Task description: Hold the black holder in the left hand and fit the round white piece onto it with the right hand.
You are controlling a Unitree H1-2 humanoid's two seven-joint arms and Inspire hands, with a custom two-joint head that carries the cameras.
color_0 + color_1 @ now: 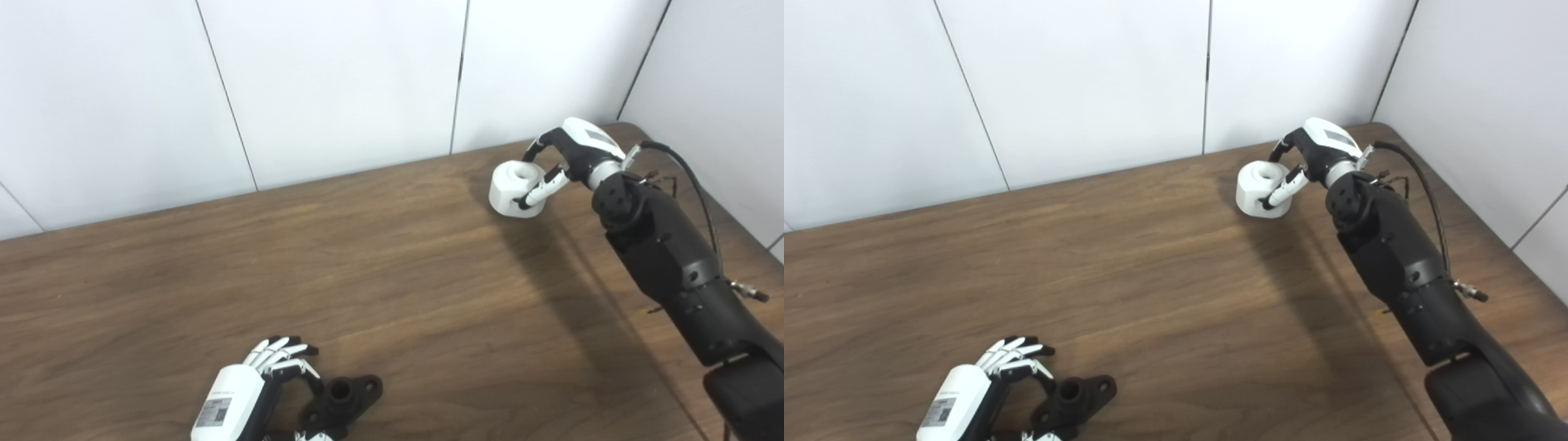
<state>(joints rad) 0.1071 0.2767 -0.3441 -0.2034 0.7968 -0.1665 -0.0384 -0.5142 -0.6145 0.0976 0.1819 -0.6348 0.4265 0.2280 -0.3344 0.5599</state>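
The black holder (pixel 343 399) is held in my left hand near the front edge of the wooden table, a short tube standing up from its lobed base. My left hand (pixel 257 392) is just left of it, gripping its left end between index finger and thumb. The round white piece (pixel 514 187), a thick ring with a centre hole, is at the far right of the table. My right hand (pixel 566 162) is shut on it, thumb on the near side and fingers over the far rim.
White wall panels (pixel 343 79) stand close behind the table's far edge and along the right side. A black cable (pixel 692 177) loops off my right forearm.
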